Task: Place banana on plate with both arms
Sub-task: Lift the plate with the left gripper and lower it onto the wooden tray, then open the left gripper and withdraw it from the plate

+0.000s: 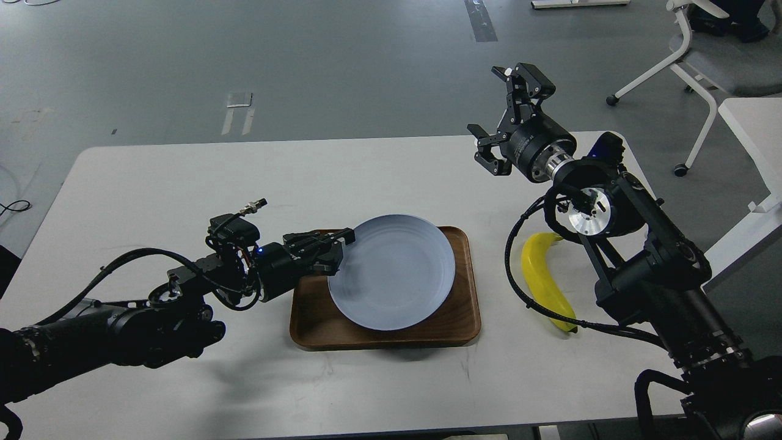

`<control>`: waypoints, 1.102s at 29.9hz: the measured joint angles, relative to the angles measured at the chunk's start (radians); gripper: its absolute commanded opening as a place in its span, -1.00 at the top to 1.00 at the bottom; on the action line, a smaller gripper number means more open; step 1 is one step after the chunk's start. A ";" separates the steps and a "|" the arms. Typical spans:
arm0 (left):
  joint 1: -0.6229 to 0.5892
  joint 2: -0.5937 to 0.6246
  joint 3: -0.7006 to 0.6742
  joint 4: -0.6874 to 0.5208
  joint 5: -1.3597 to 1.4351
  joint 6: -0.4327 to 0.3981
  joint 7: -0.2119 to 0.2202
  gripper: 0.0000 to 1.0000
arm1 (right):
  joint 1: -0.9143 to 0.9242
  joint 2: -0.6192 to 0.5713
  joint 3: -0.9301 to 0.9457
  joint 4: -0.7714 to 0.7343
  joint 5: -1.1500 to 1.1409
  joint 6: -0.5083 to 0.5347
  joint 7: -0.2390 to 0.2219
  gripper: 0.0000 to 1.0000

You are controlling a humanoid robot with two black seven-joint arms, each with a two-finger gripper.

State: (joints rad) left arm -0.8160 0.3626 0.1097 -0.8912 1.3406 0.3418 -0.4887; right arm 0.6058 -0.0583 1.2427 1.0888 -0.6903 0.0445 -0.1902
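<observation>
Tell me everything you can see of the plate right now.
The plate is round, shallow and pale blue-grey, with a smooth matte face, faint concentric rings and a slightly raised rim. Nothing lies on it. It sits over the brown wooden tray, covering most of it, roughly level; whether it rests fully on the tray cannot be told. The left hand grips its left rim. The banana lies apart on the table to its right.

A: Where's the black two-fingered left hand?
B: Low and stretched out level from the left — fingers pinched on the rim of the round pale blue-grey plate.
A: And the black pronged right hand?
B: Raised high, wrist bent back, prongs spread wide — holding nothing.
</observation>
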 measured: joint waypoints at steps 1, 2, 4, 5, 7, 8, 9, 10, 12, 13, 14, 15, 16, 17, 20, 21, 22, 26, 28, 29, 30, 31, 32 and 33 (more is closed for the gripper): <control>-0.002 -0.004 0.000 0.007 0.000 0.000 0.000 1.00 | 0.000 0.000 0.000 0.000 0.000 0.000 0.000 -1.00; -0.004 -0.012 0.000 0.023 0.000 0.000 0.000 1.00 | 0.000 0.000 0.000 0.000 0.000 0.000 0.000 -1.00; -0.005 -0.035 0.003 0.064 0.001 0.000 0.000 1.00 | 0.000 0.000 0.000 0.000 0.000 0.000 0.000 -1.00; -0.005 -0.045 0.007 0.079 0.001 0.000 0.000 1.00 | 0.000 0.000 0.000 0.000 0.000 0.000 0.000 -1.00; -0.006 -0.059 0.022 0.102 0.001 0.000 0.000 1.00 | 0.000 0.000 0.001 0.000 0.000 0.000 0.000 -1.00; -0.006 -0.062 0.028 0.107 0.001 0.000 0.000 1.00 | -0.001 0.000 0.002 0.000 0.000 -0.001 0.000 -1.00; -0.006 -0.063 0.034 0.109 0.001 0.000 0.000 1.00 | -0.001 0.000 0.002 0.000 -0.001 -0.002 0.000 -1.00; -0.006 -0.064 0.040 0.111 0.001 -0.001 0.000 1.00 | -0.001 0.000 0.003 0.000 -0.001 -0.002 0.000 -1.00; -0.006 -0.064 0.047 0.112 0.001 -0.001 0.000 1.00 | -0.001 0.000 0.007 0.000 -0.001 -0.003 0.000 -1.00; -0.006 -0.062 0.049 0.112 0.001 -0.001 0.000 1.00 | -0.001 0.000 0.009 0.000 -0.001 -0.003 0.000 -1.00; -0.006 -0.060 0.050 0.112 0.001 -0.001 0.000 1.00 | -0.001 0.000 0.009 0.000 -0.001 -0.003 0.000 -1.00; -0.006 -0.058 0.051 0.112 0.001 -0.002 0.000 1.00 | -0.001 0.001 0.010 0.000 -0.001 -0.003 0.000 -1.00; -0.006 -0.057 0.052 0.112 0.001 -0.002 0.000 1.00 | -0.002 0.001 0.011 0.000 -0.001 -0.003 0.000 -1.00; -0.005 -0.056 0.052 0.112 0.001 -0.002 0.000 0.90 | -0.002 0.002 0.011 0.000 -0.001 -0.003 0.000 -1.00; -0.001 -0.055 0.052 0.112 0.001 -0.003 0.000 0.31 | -0.002 0.004 0.013 0.000 -0.001 -0.003 0.000 -1.00; 0.000 -0.055 0.052 0.112 0.001 -0.003 0.000 0.26 | -0.002 0.004 0.014 0.000 -0.001 -0.003 0.000 -1.00; 0.000 -0.055 0.052 0.112 0.001 -0.003 0.000 0.23 | -0.002 0.004 0.015 0.000 -0.001 -0.003 0.000 -1.00; 0.003 -0.056 0.051 0.109 0.001 -0.003 0.000 0.04 | -0.002 0.005 0.015 0.000 -0.001 -0.003 0.000 -1.00; 0.003 -0.056 0.050 0.108 0.001 -0.002 0.000 -0.13 | -0.002 0.004 0.015 0.000 -0.001 -0.003 0.000 -1.00; 0.003 -0.056 0.050 0.108 -0.002 -0.002 0.000 -0.28 | -0.002 0.004 0.015 0.000 -0.001 -0.003 0.000 -1.00; 0.003 -0.056 0.050 0.108 -0.006 -0.002 0.000 -0.64 | -0.002 0.004 0.015 0.000 -0.001 -0.003 0.000 -1.00; 0.002 -0.055 0.049 0.107 -0.012 -0.002 0.000 -0.85 | -0.002 0.003 0.015 0.000 -0.001 -0.003 0.000 -1.00; 0.001 -0.052 0.044 0.107 -0.019 -0.001 0.000 -0.96 | -0.002 0.003 0.015 0.000 -0.001 -0.003 0.000 -1.00; -0.002 -0.049 0.038 0.108 -0.027 0.002 0.000 -0.96 | -0.001 0.002 0.014 0.001 -0.001 -0.002 0.000 -1.00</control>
State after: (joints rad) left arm -0.8181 0.3137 0.1479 -0.7835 1.3138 0.3433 -0.4887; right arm 0.6044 -0.0560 1.2569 1.0895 -0.6911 0.0427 -0.1902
